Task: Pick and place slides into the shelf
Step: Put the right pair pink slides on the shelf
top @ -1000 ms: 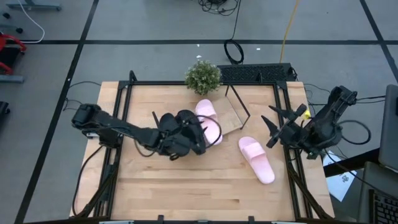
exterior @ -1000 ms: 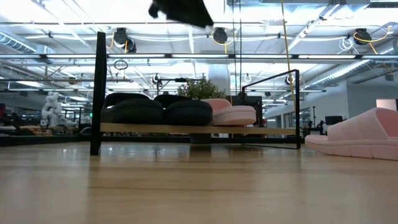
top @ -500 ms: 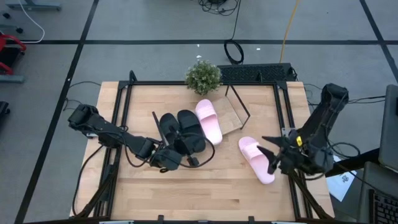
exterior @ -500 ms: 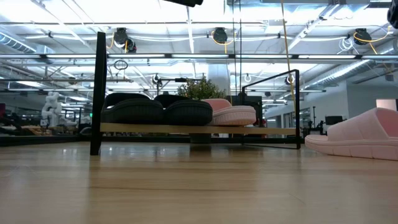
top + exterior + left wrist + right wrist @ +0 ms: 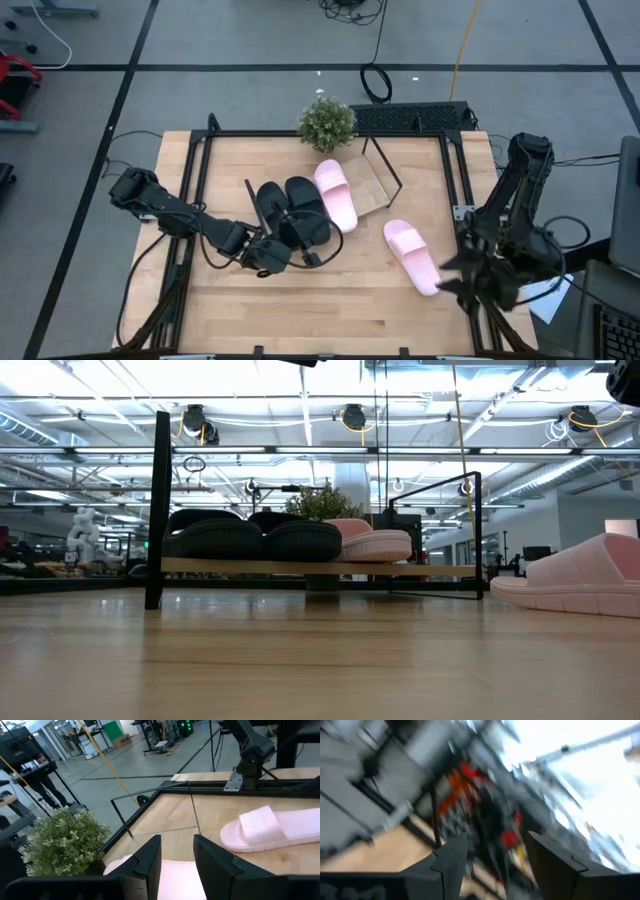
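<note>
Your left gripper (image 5: pixel 272 254) was over the black slides a second ago. It has since pulled back toward the near left and now sits just in front of the shelf (image 5: pixel 372 186). Its fingers (image 5: pixel 150 857) are apart with nothing between them.

Your right gripper (image 5: pixel 478 282) used to hang by the right edge of the table (image 5: pixel 300 310), level with the shelf. It has swung nearer and now sits over the table's right side. Its fingers (image 5: pixel 451 860) are wide apart and hold nothing. The right wrist view is too blurred to show more.

The slides have not moved. The two black slides (image 5: pixel 292 212) lie side by side on the left part of the shelf. One pink slide (image 5: pixel 336 195) lies on the shelf just to their right. The right end of the shelf is bare wood. In the low view you see the same row: black slides (image 5: pixel 255 540), then the pink one (image 5: pixel 372 544).

The last pink slide (image 5: pixel 412 256) lies flat on the table, near the right edge, apart from the shelf. The right gripper is just beside its near end but does not touch it. In the left wrist view this slide (image 5: pixel 270 826) lies far off across the table.

A small green plant (image 5: pixel 326 123) stands at the far edge of the table, behind the shelf. The thin black rod frame (image 5: pixel 385 165) stands up at the shelf's right end, between the loose slide and the bare spot.
</note>
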Controlling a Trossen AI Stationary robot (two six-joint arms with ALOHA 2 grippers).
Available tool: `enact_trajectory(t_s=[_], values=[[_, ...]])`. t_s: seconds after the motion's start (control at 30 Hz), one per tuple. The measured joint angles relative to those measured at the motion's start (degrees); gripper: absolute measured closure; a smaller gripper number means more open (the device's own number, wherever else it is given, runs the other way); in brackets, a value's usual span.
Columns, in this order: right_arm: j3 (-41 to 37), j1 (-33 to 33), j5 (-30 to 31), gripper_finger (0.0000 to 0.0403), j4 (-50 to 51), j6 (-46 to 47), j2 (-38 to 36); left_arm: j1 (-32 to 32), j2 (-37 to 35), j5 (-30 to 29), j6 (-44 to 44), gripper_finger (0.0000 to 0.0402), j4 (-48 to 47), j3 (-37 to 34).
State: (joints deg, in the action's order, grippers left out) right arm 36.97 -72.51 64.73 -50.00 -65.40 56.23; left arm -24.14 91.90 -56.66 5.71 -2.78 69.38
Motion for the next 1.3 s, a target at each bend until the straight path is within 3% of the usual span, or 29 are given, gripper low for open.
enact_trajectory(t_s=[0.1,0.17,0.43,0.53,0.67,0.93,1.17,1.3], values=[[0.3,0.0,-9.8,0.0206,-1.3,-3.3,0.0,0.0,0.0,0.1,1.1,0.0282,0.0,0.0],[1.8,0.0,-13.0,0.0206,-0.5,-4.9,0.4,0.0,0.0,0.1,1.8,0.0282,0.0,0.0],[15.7,0.0,-13.5,0.0206,13.0,-7.1,7.7,0.0,0.0,2.7,2.5,0.0282,-0.1,0.0],[22.5,0.0,-11.0,0.0206,18.1,-7.0,12.6,0.0,0.0,2.7,2.4,0.0282,-0.1,0.0],[29.4,1.6,-2.1,0.0206,23.2,-7.2,18.9,0.0,0.0,2.7,2.5,0.0282,0.0,0.0],[30.8,5.8,16.5,0.0206,24.4,-4.9,25.6,-0.2,0.0,2.8,2.5,0.0282,0.0,0.0],[30.8,6.8,16.4,0.0206,24.6,-4.5,26.5,-1.0,0.0,2.8,2.6,0.0282,0.0,0.0],[30.8,6.8,12.2,0.0206,20.0,-9.3,25.0,-1.5,0.0,2.7,2.4,0.0282,0.0,0.0]])
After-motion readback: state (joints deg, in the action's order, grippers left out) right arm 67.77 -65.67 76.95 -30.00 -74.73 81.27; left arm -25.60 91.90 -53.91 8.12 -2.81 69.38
